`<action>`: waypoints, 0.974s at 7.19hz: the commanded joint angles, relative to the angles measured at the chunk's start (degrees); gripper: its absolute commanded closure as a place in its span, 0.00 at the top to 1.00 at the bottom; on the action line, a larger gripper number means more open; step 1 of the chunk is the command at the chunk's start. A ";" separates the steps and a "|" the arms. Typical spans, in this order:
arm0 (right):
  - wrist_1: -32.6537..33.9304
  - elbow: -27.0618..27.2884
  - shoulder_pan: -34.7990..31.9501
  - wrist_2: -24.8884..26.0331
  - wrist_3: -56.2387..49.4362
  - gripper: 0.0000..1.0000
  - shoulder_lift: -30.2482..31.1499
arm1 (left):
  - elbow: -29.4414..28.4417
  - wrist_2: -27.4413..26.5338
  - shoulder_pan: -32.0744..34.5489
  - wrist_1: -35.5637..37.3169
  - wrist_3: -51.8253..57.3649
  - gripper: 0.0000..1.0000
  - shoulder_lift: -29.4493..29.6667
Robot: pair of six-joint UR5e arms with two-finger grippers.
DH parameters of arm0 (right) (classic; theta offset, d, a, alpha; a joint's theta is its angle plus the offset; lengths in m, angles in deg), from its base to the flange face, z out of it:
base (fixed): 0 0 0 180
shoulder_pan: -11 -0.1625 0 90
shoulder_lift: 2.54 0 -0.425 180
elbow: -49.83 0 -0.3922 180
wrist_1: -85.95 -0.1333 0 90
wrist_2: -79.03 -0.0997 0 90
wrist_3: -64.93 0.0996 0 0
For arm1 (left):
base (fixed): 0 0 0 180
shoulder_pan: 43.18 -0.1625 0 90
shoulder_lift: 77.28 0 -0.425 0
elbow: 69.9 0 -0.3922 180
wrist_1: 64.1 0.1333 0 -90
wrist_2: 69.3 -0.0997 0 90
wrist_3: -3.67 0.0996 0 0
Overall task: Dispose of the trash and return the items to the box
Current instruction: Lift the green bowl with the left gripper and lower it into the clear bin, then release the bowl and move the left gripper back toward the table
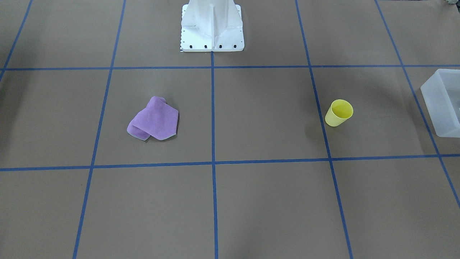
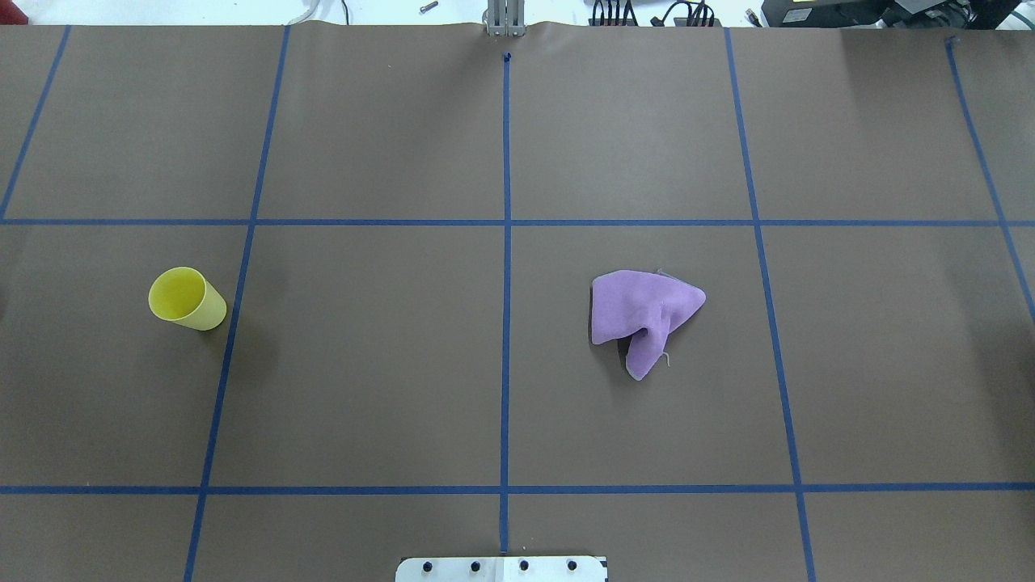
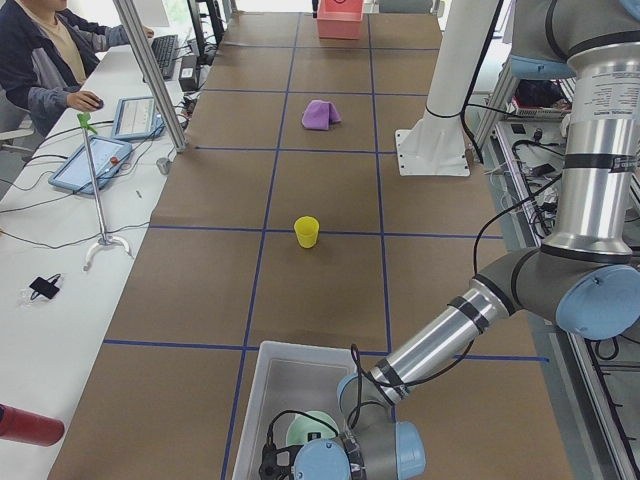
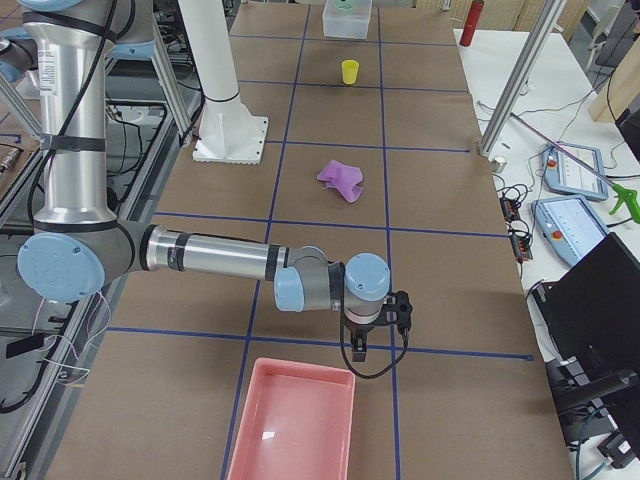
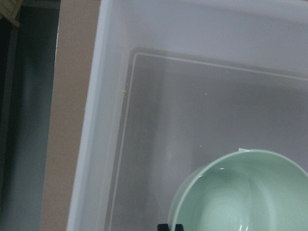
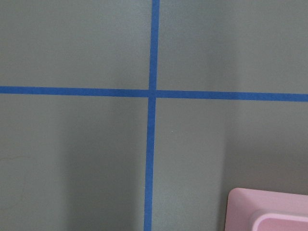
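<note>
The box (image 1: 441, 102) is cut by the front-facing view's right edge. In the left side view its near end runs off the bottom edge and lies partly behind the wrist of the left arm (image 3: 440, 335). The mint-green bowl (image 5: 231, 197) inside it is cut by the bottom and right edges of the left wrist view. In the left side view only a sliver of it shows past the wrist.

Only a dark sliver of the left gripper (image 5: 171, 227) shows at the bottom edge, so how its jaws stand cannot be told. The right gripper (image 4: 358, 350) is seen wide open in the right side view.

The pink tray (image 6: 269, 211) shows only a corner in the right wrist view. The white robot base (image 1: 212, 28) is cut off at the top.
</note>
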 commanded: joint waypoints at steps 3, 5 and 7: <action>0.05 -0.10 0.00 0.02 -0.08 1.00 0.08 | 0.09 0.08 -1.79 -0.15 -0.91 0.35 0.77; 0.05 -0.10 0.00 -0.07 0.01 1.00 0.16 | 2.10 1.30 -1.70 -4.08 -1.34 0.98 0.77; 0.05 -0.10 0.00 -0.16 0.01 1.00 0.16 | 12.16 6.58 -1.88 1.74 -3.18 0.98 0.77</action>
